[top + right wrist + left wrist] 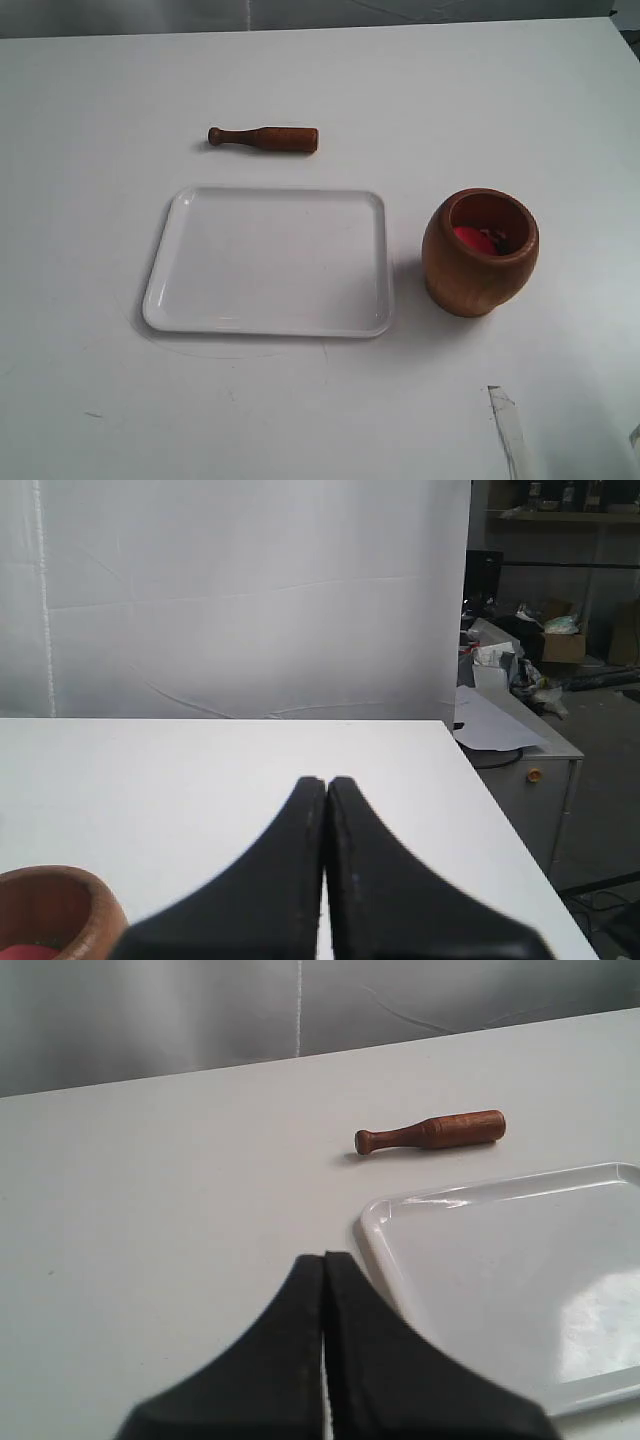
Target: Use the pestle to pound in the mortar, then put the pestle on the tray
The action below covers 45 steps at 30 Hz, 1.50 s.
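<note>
The brown wooden mortar (480, 251) stands on the white table at the right, with something red inside; its rim (55, 910) shows in a corner of the right wrist view. The reddish-brown pestle (264, 138) lies on its side beyond the white tray (215, 315). In the left wrist view the pestle (432, 1131) lies past the tray (520, 1260). My left gripper (324, 1258) is shut and empty, near the tray's corner. My right gripper (326, 781) is shut and empty, apart from the mortar. Neither gripper shows in the exterior view.
A white strip (510, 425) lies near the table's front right. The table's right edge (505, 840) drops off toward a cluttered room with a grey cabinet (530, 770). A white backdrop hangs behind the table.
</note>
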Each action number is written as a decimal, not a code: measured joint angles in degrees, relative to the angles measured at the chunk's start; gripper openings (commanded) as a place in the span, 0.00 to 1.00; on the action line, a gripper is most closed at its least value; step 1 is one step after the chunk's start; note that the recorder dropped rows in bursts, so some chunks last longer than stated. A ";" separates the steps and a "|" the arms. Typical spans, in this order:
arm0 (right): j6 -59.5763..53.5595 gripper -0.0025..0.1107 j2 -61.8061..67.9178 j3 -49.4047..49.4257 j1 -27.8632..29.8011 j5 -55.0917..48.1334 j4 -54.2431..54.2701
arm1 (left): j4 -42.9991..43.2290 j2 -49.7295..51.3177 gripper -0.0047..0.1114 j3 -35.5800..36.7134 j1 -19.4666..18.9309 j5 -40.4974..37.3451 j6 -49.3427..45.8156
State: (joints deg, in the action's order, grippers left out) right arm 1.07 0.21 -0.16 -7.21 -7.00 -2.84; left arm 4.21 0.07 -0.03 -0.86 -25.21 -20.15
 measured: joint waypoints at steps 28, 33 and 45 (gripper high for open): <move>1.03 0.02 0.00 0.00 0.00 7.00 22.45 | 0.00 0.00 0.04 0.00 0.00 0.00 0.00; 1.25 0.02 -0.26 -15.47 0.00 9.72 15.85 | 0.00 0.00 0.04 0.00 0.00 0.00 0.00; -45.70 0.02 42.59 -69.03 0.00 -36.85 41.66 | 0.00 0.00 0.04 0.00 0.00 0.00 0.00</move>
State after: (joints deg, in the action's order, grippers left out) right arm -44.63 42.80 -69.19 -7.21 -43.86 38.82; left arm 4.21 0.07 -0.03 -0.86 -25.21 -20.15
